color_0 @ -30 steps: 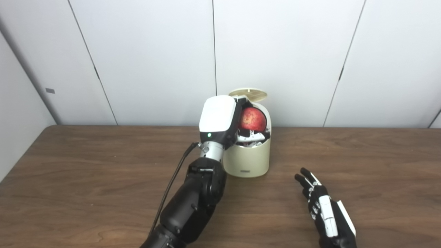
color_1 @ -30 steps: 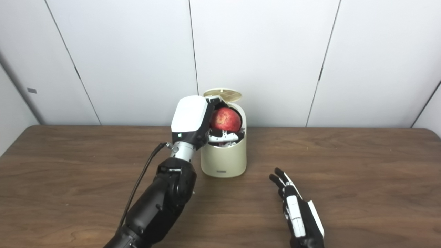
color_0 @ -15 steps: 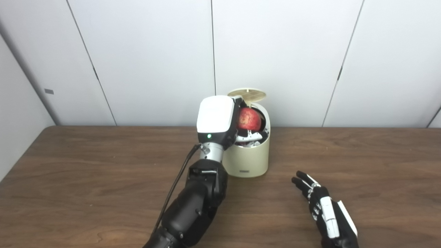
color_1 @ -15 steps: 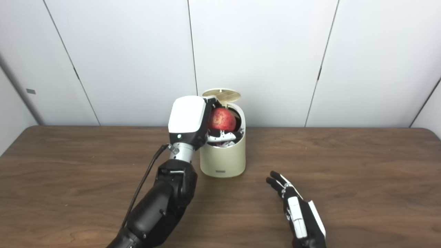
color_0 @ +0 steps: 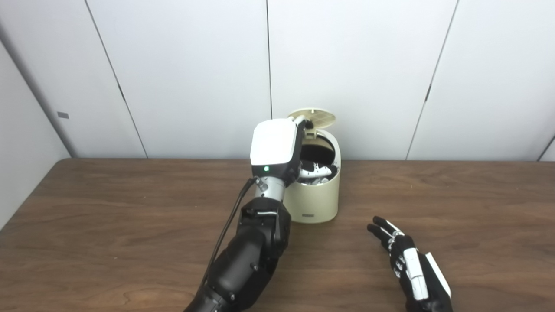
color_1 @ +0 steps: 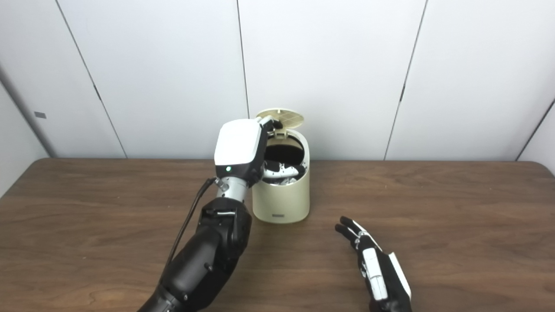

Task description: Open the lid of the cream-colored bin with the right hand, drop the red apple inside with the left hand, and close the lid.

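Observation:
The cream-colored bin [color_0: 312,201] stands at the back of the brown table, its round lid [color_0: 313,115] tipped up behind the dark opening. My left hand [color_0: 277,149] hangs over the bin's left rim with its fingers [color_0: 318,170] spread across the opening and nothing in them. The red apple is out of sight in both views. My right hand [color_0: 409,264] is held open above the table, in front of the bin and to its right, apart from it.
The wooden table [color_0: 108,216] stretches wide to the left and right of the bin. White wall panels [color_0: 195,78] rise straight behind it. A black cable [color_0: 230,216] runs along my left forearm.
The apple, held over the bin's opening before, has left my left hand and dropped out of sight. The left fingers have spread apart. The right hand has hardly moved.

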